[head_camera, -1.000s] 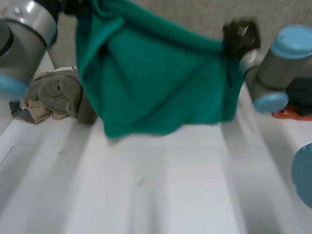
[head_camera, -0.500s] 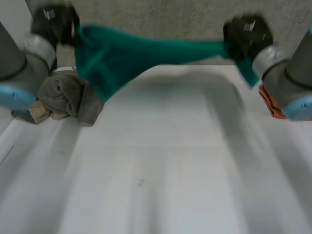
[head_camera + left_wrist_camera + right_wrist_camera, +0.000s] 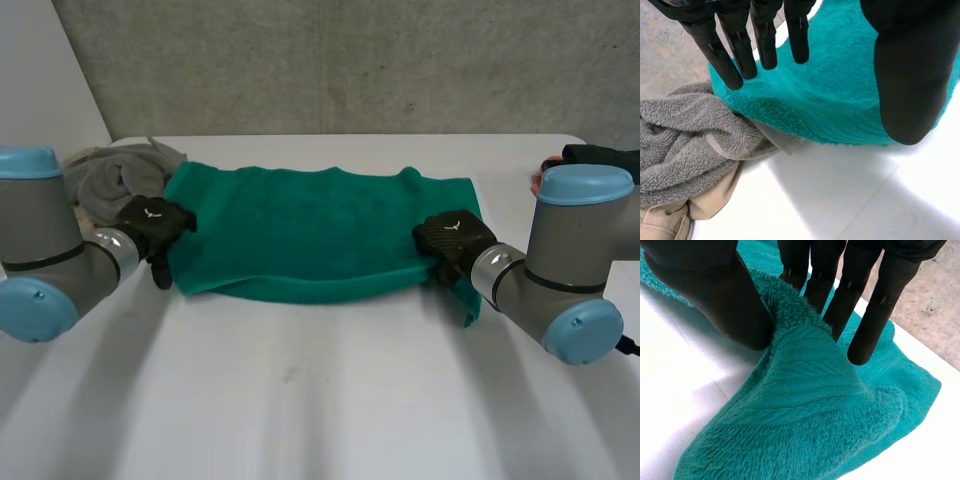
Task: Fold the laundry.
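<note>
The green towel (image 3: 310, 230) lies spread flat across the far half of the table (image 3: 330, 400), its long side running from left to right. The left hand (image 3: 150, 222) hovers at the towel's left end with straight fingers (image 3: 765, 40) held apart from the thumb. The right hand (image 3: 450, 240) pinches a raised fold at the towel's near right corner between straight fingers and thumb. A grey and beige pile of laundry (image 3: 110, 175) sits at the table's far left corner, touching the towel.
</note>
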### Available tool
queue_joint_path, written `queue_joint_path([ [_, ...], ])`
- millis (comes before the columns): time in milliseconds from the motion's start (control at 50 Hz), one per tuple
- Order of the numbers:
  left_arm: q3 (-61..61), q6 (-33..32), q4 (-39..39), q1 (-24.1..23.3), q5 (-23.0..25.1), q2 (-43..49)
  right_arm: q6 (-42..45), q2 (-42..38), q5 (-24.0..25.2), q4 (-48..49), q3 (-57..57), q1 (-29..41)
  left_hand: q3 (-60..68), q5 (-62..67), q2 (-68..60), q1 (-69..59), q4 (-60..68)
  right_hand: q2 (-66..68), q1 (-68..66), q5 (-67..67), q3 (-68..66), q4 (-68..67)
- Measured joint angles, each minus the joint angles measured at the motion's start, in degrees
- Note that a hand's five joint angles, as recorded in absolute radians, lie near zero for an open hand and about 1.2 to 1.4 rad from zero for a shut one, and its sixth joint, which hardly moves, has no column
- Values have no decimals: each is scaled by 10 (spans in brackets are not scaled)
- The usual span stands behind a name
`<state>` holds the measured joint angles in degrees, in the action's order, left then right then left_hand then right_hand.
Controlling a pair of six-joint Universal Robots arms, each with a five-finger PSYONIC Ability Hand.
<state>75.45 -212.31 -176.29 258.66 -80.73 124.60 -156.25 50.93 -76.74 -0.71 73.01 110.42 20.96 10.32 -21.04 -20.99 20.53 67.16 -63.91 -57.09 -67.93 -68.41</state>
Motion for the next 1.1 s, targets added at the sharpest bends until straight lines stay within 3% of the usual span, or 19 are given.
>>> queue_joint_path([
  [300,-5,46,-23,-80,-46,32,-15,17,-9,-17,0,-5,-53,-50,53,50,-51,0,0,0,0,0],
  [460,-68,33,-32,-98,-106,99,-61,46,-25,-34,-5,-10,122,130,-120,-135,128,0,0,0,0,0],
  [700,-129,57,-62,-70,-151,123,-86,87,-36,-56,3,-14,195,192,-193,-195,198,0,0,0,0,0],
  [960,-76,42,-79,-22,-129,47,-50,93,-35,-77,6,-33,221,215,-220,-228,225,0,0,0,0,0],
  [980,-70,38,-78,-20,-125,38,-48,94,-33,-80,6,-34,466,441,-470,-461,476,0,0,0,0,0],
  [1100,-15,-1,-23,-15,-104,-54,0,118,-22,-138,0,-44,469,441,-473,-461,477,0,0,0,0,0],
])
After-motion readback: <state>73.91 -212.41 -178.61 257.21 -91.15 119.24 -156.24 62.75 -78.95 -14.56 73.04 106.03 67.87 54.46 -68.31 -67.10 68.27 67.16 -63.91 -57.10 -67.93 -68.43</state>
